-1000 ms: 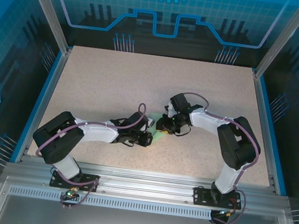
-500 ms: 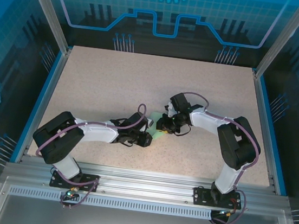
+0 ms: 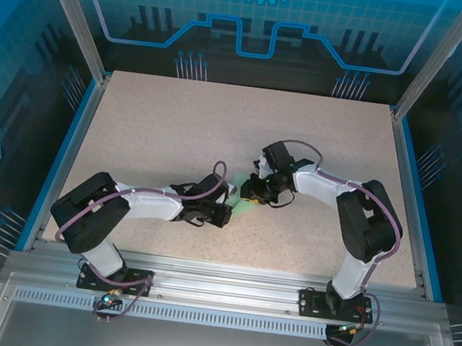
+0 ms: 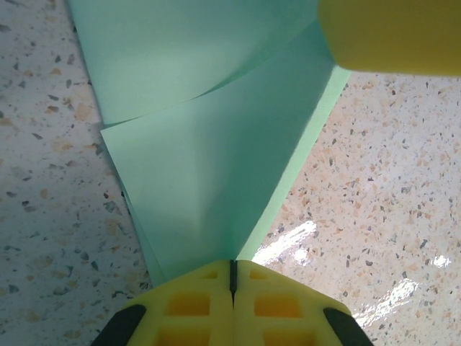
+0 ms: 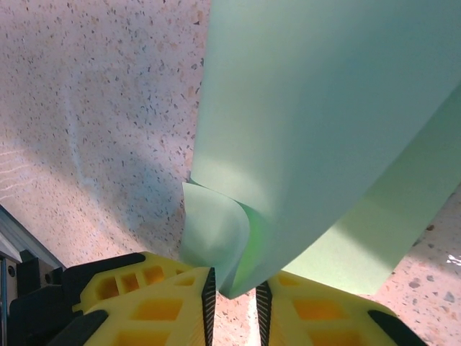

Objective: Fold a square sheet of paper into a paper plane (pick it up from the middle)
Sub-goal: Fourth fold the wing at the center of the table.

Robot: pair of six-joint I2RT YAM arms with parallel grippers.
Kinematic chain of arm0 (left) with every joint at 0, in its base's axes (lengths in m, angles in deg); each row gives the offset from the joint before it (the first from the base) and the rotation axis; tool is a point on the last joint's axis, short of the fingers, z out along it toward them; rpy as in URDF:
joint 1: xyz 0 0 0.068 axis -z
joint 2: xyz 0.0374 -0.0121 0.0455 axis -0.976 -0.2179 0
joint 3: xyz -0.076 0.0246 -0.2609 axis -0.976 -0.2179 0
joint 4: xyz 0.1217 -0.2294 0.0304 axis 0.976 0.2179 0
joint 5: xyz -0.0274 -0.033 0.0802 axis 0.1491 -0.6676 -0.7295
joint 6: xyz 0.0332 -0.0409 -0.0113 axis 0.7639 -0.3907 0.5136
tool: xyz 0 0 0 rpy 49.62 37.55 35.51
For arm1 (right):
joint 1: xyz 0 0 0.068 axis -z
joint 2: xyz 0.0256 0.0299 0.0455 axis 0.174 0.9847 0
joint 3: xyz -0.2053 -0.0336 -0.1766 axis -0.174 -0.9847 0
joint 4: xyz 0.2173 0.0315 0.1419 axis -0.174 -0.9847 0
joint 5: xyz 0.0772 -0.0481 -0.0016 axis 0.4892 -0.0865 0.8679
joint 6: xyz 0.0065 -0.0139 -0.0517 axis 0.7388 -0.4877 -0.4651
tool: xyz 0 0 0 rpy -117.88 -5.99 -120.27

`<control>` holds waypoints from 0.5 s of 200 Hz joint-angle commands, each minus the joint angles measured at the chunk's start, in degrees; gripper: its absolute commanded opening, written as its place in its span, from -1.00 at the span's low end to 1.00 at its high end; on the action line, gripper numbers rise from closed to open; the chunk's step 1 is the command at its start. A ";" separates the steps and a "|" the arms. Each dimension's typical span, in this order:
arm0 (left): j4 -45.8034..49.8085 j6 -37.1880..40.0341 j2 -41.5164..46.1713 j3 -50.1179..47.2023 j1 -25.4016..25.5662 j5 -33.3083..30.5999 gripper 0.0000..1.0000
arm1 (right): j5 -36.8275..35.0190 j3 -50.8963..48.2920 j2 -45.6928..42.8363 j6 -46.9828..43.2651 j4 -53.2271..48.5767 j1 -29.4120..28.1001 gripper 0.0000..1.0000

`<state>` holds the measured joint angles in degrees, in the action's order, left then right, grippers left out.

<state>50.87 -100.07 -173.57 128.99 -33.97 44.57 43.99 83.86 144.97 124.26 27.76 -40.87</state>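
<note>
Now my left pincer (image 4: pixel 232 268) is clenched on the near tip of the folded mint-green paper (image 4: pixel 194 166), which fans away from it over the speckled table (image 4: pixel 374 180), mid-table between both arms. My right pincer (image 5: pixel 234 292) stands slightly parted, with the paper's curled corner at its mouth.

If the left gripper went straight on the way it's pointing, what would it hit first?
The paper the left gripper pinches, lying straight ahead. Beyond it, a finger of the right gripper sits off to the right, probably outside that line.
</note>
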 commanded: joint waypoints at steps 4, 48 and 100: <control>0.84 0.95 1.41 0.96 -0.94 1.28 -0.97 | 0.28 1.01 -1.49 -1.58 -2.19 -0.63 -0.39; -5.40 -1.41 3.61 -1.97 -6.22 11.89 -0.99 | 1.01 -3.41 -7.18 -1.48 1.74 1.60 0.00; -12.19 -4.49 1.39 -4.71 -10.95 20.69 -0.99 | 8.88 -7.15 -9.65 -1.52 9.11 2.60 -0.25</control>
<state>43.22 -102.37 -171.01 125.71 -43.57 58.93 47.31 77.70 135.29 122.99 32.51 -38.18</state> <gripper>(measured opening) 0.056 0.410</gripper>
